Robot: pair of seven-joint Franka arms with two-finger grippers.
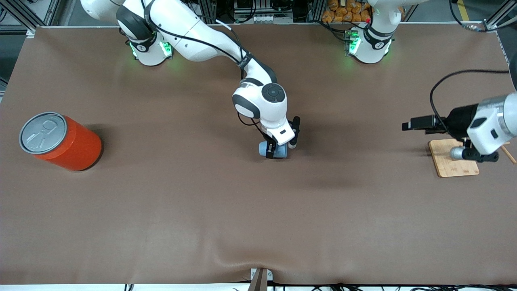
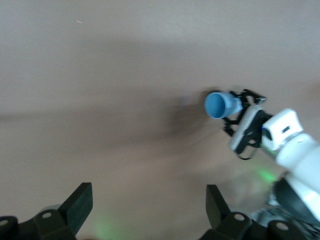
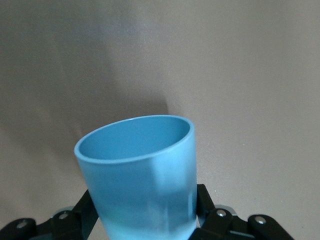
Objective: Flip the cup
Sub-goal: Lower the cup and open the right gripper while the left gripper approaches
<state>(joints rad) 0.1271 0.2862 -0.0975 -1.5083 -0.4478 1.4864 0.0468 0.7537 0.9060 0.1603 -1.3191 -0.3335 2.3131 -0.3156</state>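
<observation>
The small light-blue cup (image 1: pixel 278 150) is at the middle of the table, held by my right gripper (image 1: pixel 276 151), which is shut on its sides. In the right wrist view the cup (image 3: pixel 136 167) sits between the black fingers (image 3: pixel 202 199) with its darker blue mouth pointing away from the hand. In the left wrist view the cup (image 2: pixel 220 104) is tipped on its side, low over the brown cloth. My left gripper (image 1: pixel 412 123) is open and empty over the left arm's end of the table, its fingers (image 2: pixel 79 204) wide apart.
A large orange can (image 1: pixel 60 141) with a grey pull-tab lid stands at the right arm's end of the table. A small wooden board (image 1: pixel 448 163) lies under the left arm's hand. A brown cloth (image 1: pixel 258 218) covers the table.
</observation>
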